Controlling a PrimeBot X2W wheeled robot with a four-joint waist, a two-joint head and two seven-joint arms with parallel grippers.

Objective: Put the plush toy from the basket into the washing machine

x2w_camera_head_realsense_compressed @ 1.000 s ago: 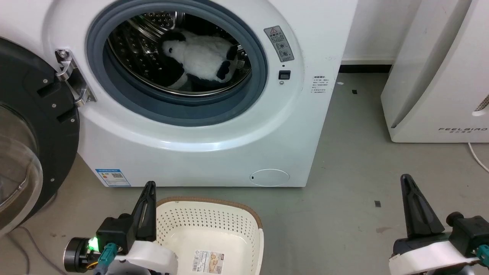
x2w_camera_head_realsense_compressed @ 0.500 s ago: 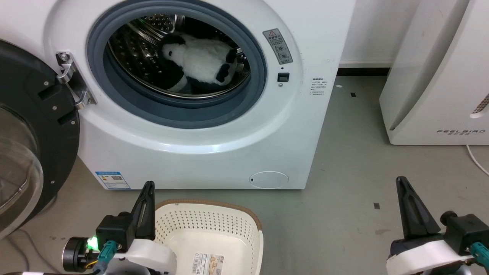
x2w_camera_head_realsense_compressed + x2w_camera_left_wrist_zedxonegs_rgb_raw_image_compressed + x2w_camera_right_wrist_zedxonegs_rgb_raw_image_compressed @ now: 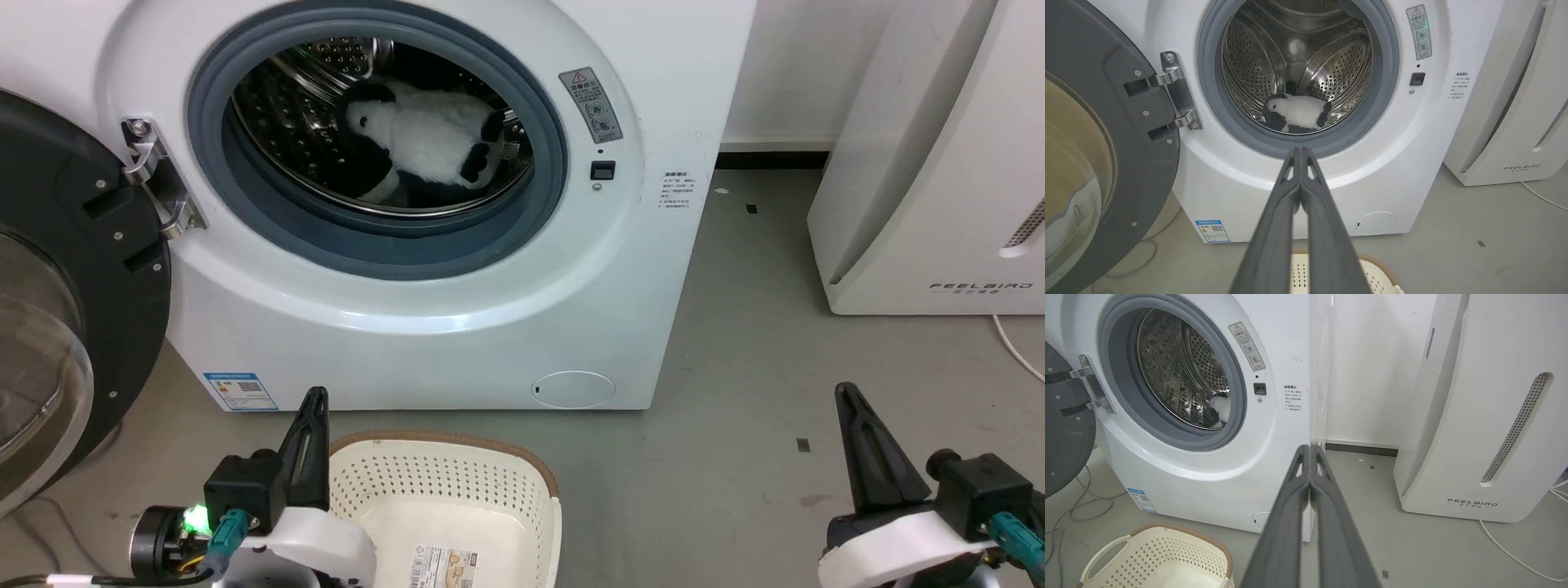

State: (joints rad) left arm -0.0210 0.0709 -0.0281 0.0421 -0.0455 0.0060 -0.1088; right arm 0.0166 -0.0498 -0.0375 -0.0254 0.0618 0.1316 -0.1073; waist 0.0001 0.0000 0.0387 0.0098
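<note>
Deep inside the perforated steel drum of the washing machine lies the plush toy, a fluffy heap with its white belly turned outward and black ears and paws, resting on the drum's lower curve; a smooth grey rubber gasket rings the round porthole; the dark-framed glass door stands swung wide to the left on a bright metal hinge. On the matte grey floor just before the washer sits the basket: cream plastic pierced with small holes, a brown woven-look rim, a paper label on its bottom. The left gripper has its two long dark fingers pressed together with nothing between them, near the basket's left rim; the right gripper is likewise closed tight, well apart over the floor; a smooth white slanted appliance stands at the right.
</note>
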